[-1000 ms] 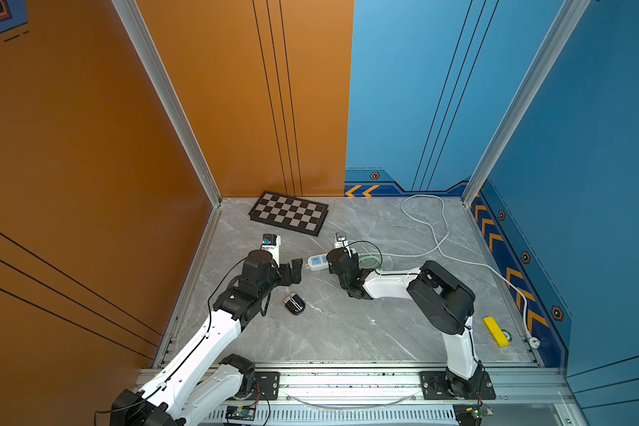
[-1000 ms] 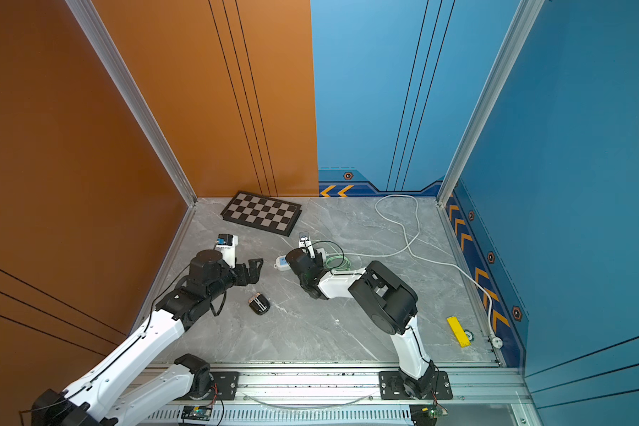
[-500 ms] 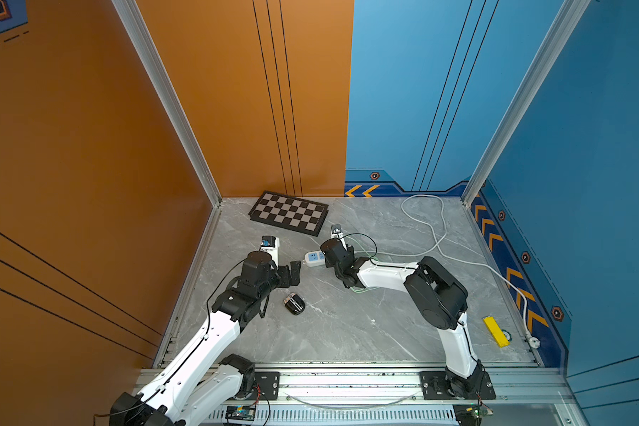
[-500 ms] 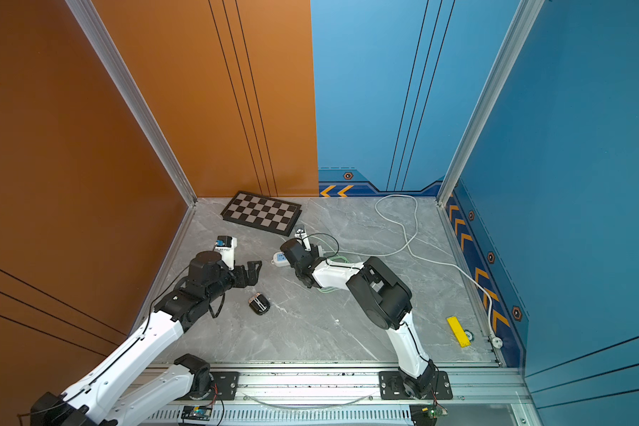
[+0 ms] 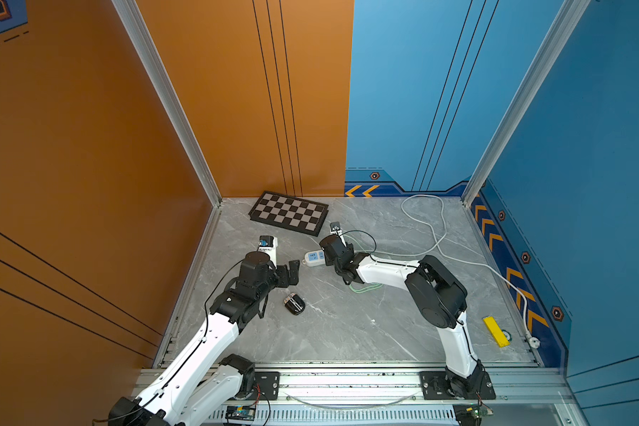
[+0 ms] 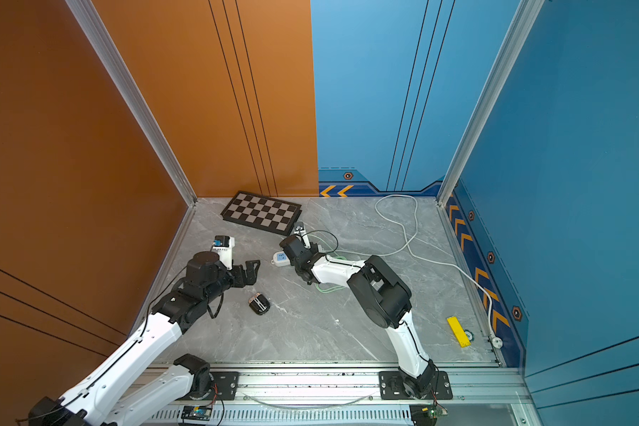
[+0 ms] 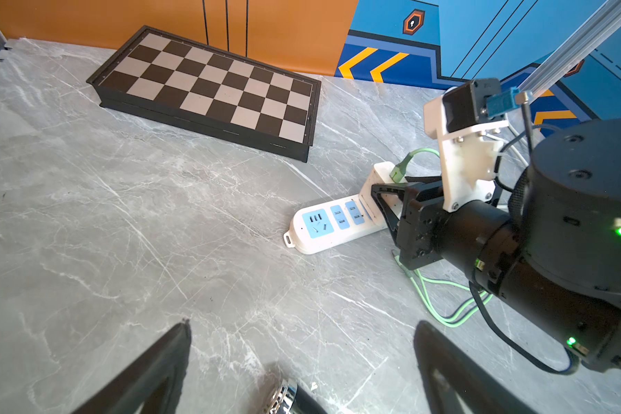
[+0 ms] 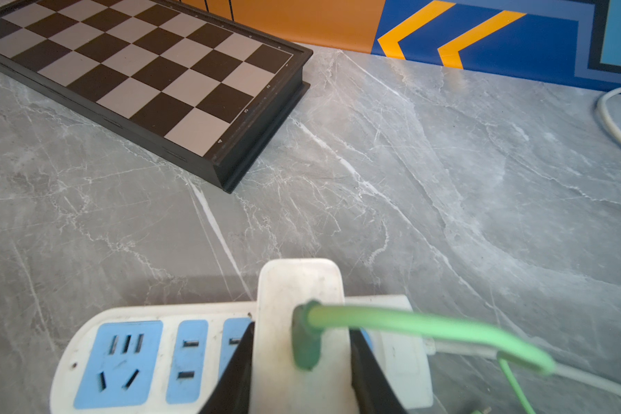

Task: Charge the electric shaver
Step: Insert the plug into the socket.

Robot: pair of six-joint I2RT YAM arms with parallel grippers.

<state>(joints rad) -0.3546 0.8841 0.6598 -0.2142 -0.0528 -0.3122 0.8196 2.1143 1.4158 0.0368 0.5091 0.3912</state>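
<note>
The electric shaver (image 5: pixel 294 304) (image 6: pixel 259 304), glossy black with a silver-striped head, lies on the grey table; only its chrome head (image 7: pixel 284 398) shows in the left wrist view. My left gripper (image 5: pixel 292 271) (image 7: pixel 303 324) hangs open just behind it, holding nothing. My right gripper (image 5: pixel 327 254) (image 8: pixel 302 329) is shut on the white charger block (image 8: pixel 298 283) (image 7: pixel 380 179), which stands on the white-and-blue power strip (image 8: pixel 122 358) (image 5: pixel 312 257). A green cable (image 8: pixel 409 322) (image 5: pixel 366 287) is plugged into the charger's face. I cannot tell if the charger's prongs are seated.
A folded chessboard (image 5: pixel 288 213) lies at the back, close behind the strip. The strip's white cord (image 5: pixel 436 236) loops across the back right to the right edge. A yellow block (image 5: pixel 495 331) lies at the front right. Walls close in three sides.
My right gripper has moved the charger block slightly left and back, together with the power strip. The left arm and the shaver have stayed in place.
</note>
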